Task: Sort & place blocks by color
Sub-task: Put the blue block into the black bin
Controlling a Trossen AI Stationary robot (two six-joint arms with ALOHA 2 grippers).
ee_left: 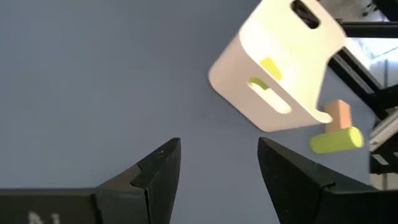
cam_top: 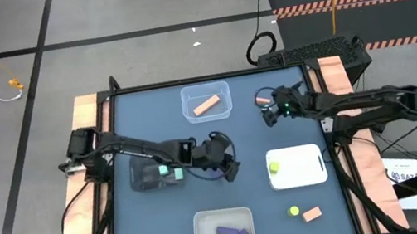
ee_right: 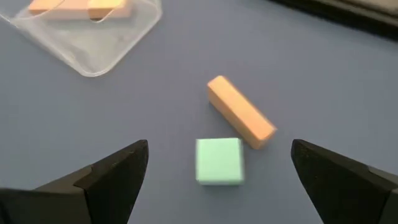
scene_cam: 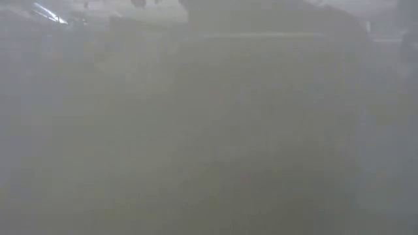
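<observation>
My right gripper (cam_top: 269, 109) is open over the table's far right part. Its fingers stand on either side of a teal cube (ee_right: 219, 160) and an orange bar (ee_right: 240, 112), both lying flat on the table, and touch neither. My left gripper (cam_top: 230, 167) is open and empty at mid-table, between the black tray (cam_top: 144, 177) and the white tray (cam_top: 296, 166). A yellow-green block (ee_left: 270, 67) lies in the white tray. Two teal blocks lie in the black tray. The low view is fogged and shows nothing.
A clear tray (cam_top: 206, 102) at the far middle holds an orange bar. A clear tray (cam_top: 224, 230) at the near middle holds purple blocks. A yellow-green round piece (cam_top: 293, 212) and an orange block (cam_top: 312, 215) lie loose near the front right.
</observation>
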